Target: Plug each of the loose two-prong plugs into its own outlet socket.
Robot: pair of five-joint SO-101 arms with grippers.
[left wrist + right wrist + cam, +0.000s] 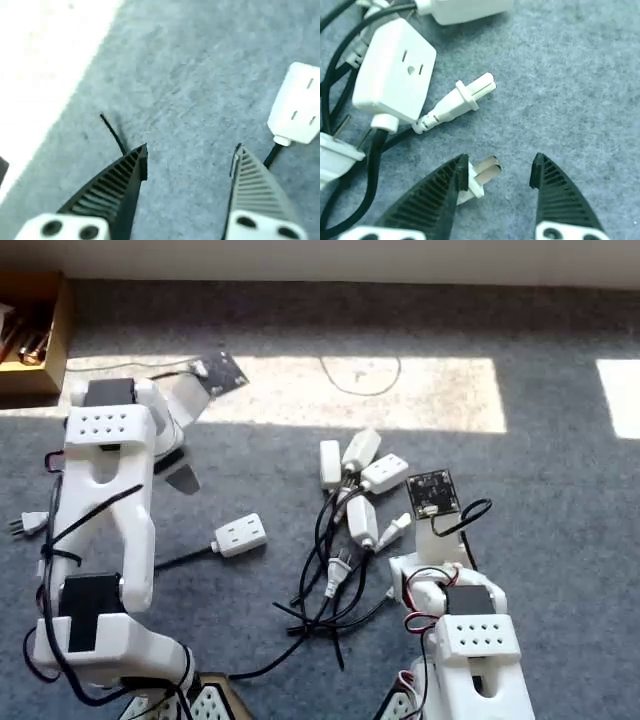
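Right gripper (500,162) is spread above a white plug (482,175) on the carpet (580,75), plug off-centre by one finger. Shift to centre on the plug body, not the prongs, then close square. Socket block (395,75) lies near. Left gripper (190,150) is spread too, lone socket (297,102) just beside.

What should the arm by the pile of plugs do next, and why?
Probably the right gripper should shift sideways to centre on the white plug before closing. Its jaws are open, and the plug lies against one finger, only its prongs in the gap, so closing now could miss.
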